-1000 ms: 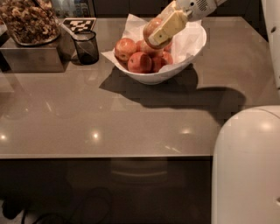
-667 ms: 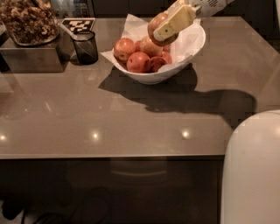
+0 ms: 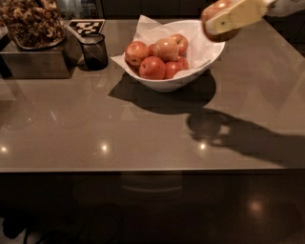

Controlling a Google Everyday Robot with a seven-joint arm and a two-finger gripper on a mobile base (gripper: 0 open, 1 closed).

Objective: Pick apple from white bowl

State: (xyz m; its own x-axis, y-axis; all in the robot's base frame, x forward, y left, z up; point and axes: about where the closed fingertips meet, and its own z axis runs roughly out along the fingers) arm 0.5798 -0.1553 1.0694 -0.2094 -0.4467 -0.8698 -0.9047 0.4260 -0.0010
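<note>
Apple (image 3: 213,10) clamped in gripper (image 3: 229,21), held above white bowl (image 3: 167,85) right rim.

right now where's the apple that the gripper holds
Top right of the camera view: the apple is held in the gripper, just above the right rim of the white bowl.

A glossy grey-brown countertop (image 3: 71,124) is seen filling most of the view, with small points of light reflected near its front edge and broad shadows cast across its right half. Below that edge and behind the far side, only darkness is shown. The gripper (image 3: 224,21), closed around the apple (image 3: 215,9), is held at the upper right.
</note>
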